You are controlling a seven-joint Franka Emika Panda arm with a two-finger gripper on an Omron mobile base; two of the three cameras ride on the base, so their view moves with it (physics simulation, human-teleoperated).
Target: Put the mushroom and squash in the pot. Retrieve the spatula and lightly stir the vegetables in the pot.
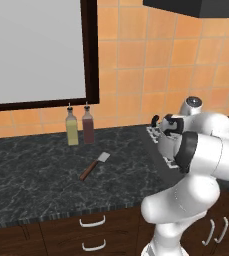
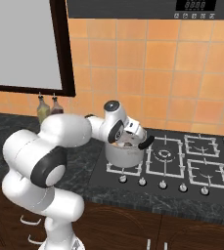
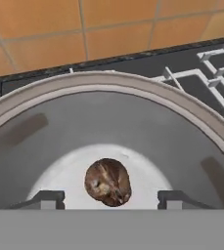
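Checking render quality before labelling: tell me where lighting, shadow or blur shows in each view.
Hand view: pot floor glares white around the mushroom, walls carry dark smudged reflections. Left base view: spatula sharp, faint shadow beside it. Right base view: even light, no blur.

Mushroom (image 3: 107, 181) lies on the floor of the pot (image 3: 133, 127) | pot stands on the stove (image 2: 191, 163), front left burner | gripper (image 3: 108, 197) sits over the pot, jaws apart either side of the mushroom | spatula (image 1: 94, 166) lies on the worktop (image 1: 31, 175), left of the stove | two bottles (image 1: 80, 126) stand behind the spatula, against the wall.
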